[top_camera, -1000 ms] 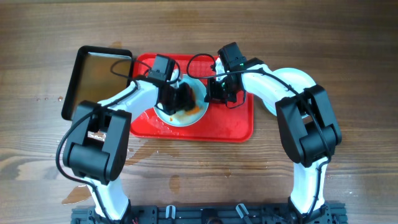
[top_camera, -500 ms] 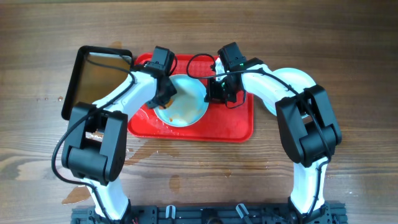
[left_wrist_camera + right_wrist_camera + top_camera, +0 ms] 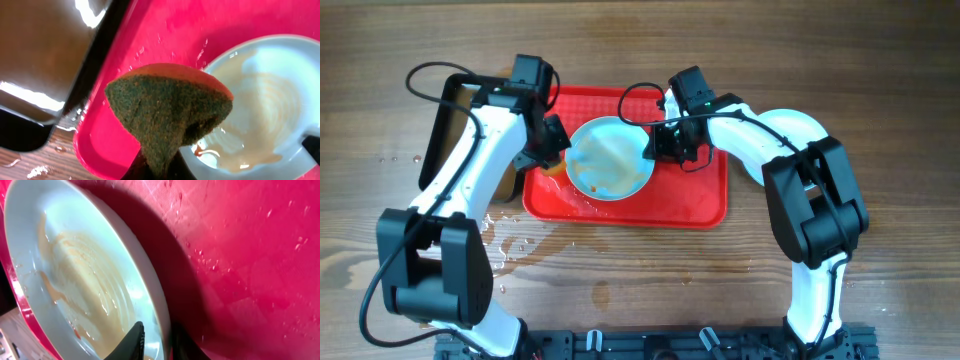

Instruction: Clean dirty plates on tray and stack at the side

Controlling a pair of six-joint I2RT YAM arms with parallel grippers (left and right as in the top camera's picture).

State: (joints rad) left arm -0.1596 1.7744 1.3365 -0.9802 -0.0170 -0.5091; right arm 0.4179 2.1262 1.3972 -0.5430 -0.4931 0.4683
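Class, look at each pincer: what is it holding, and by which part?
Left pincer pinches the sponge by its narrow end. Right pincer straddles the rim of the plate; grip unclear.

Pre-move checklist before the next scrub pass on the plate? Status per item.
1. Hold on sponge by left gripper: ok, clamped.
2. Clearance of sponge from plate: ok, it hangs over the left edge of the tray, by the black pan.
3. Rim held by right gripper: fingers straddle it; firm grip cannot tell.
4. Clean plate: not ok, brown sauce streaks across it.
5. Seating of plate on tray: ok.
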